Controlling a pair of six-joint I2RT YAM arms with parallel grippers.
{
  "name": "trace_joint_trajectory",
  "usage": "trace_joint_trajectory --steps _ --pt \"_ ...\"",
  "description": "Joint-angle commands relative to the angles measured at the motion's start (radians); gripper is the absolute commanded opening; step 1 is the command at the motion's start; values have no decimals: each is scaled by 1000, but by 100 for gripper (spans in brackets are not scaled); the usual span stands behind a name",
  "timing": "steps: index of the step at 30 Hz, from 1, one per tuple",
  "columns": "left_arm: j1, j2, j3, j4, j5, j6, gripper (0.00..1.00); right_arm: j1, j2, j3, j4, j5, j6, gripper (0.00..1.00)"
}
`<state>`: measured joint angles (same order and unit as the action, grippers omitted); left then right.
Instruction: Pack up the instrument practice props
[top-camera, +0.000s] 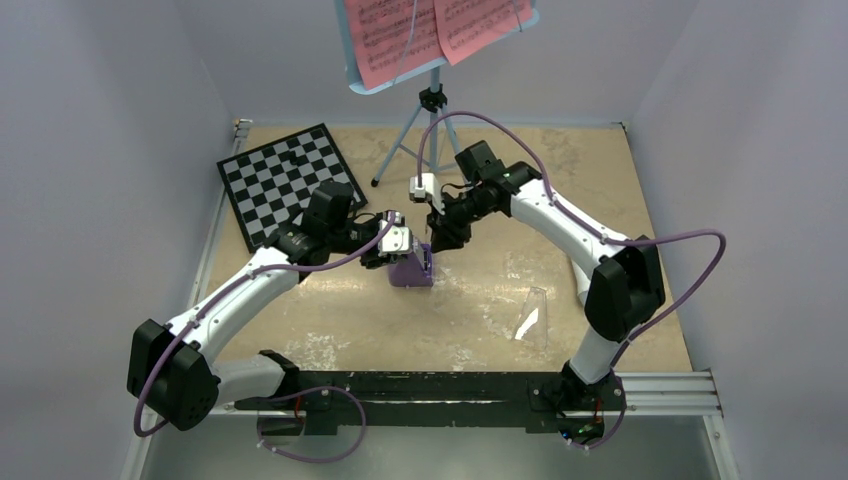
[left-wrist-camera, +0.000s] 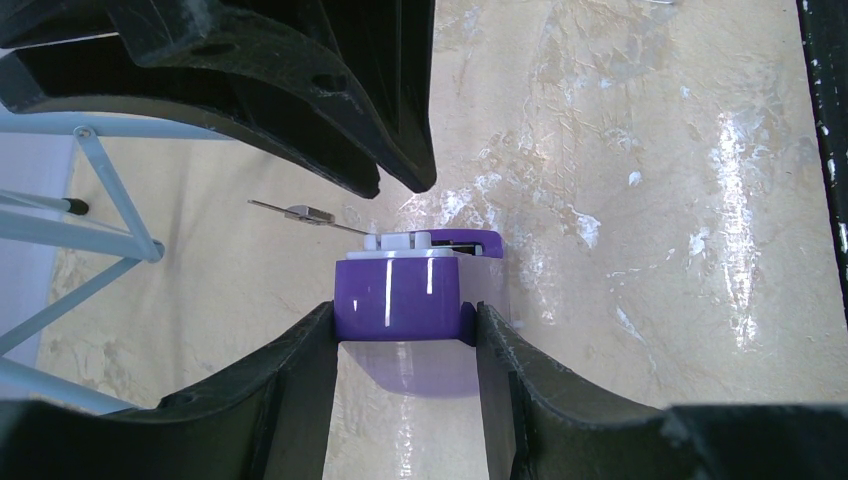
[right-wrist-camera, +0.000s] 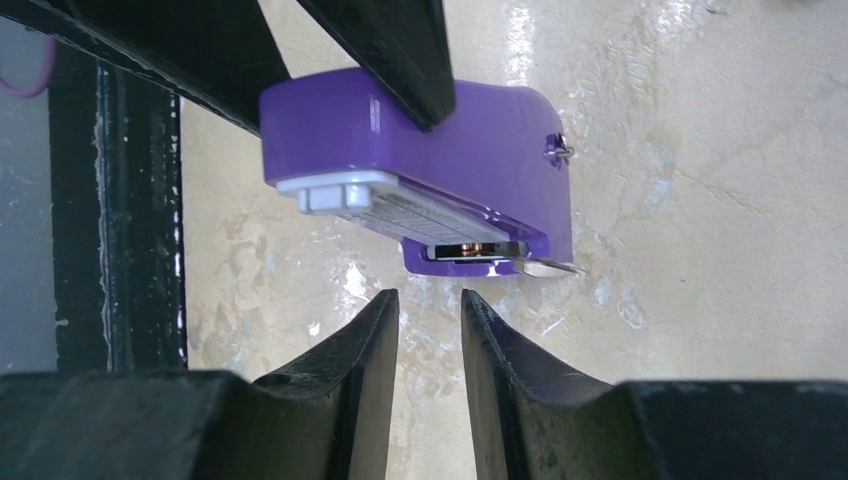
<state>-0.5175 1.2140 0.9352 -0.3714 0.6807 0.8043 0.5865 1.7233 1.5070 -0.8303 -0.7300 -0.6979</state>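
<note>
The small purple metronome (top-camera: 412, 268) is held up above the tan table at mid-centre, without its cover. My left gripper (top-camera: 398, 248) is shut on it; in the left wrist view the fingers (left-wrist-camera: 310, 350) press both sides of the purple body (left-wrist-camera: 398, 295). Its thin metal pendulum (left-wrist-camera: 300, 212) sticks out to one side. My right gripper (top-camera: 443, 238) hovers just behind the metronome (right-wrist-camera: 470, 130), jaws a narrow gap apart and empty (right-wrist-camera: 430, 298). The clear cover (top-camera: 532, 315) lies on the table to the right. The light-blue music stand (top-camera: 432, 100) with pink pages (top-camera: 430, 25) stands at the back. A white tube shows at the right, partly hidden under the right arm.
A black-and-white chessboard (top-camera: 285, 180) lies at the back left. The stand's tripod legs (left-wrist-camera: 110, 190) spread just behind the grippers. A black rail (top-camera: 450, 385) runs along the near edge. Grey walls close in both sides.
</note>
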Motion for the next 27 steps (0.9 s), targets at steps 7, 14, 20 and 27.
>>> trace_joint_trajectory --steps 7,14,20,27 --pt "10 39 -4 -58 -47 52 0 -15 34 73 27 -15 60 43" --pt "10 37 -1 -63 -49 52 0 -1 59 94 52 -27 89 31" --pt "10 40 -1 -63 -47 52 0 -1 53 82 40 -37 76 27" --pt "10 46 5 -61 -44 50 0 0 51 80 49 -69 84 28"
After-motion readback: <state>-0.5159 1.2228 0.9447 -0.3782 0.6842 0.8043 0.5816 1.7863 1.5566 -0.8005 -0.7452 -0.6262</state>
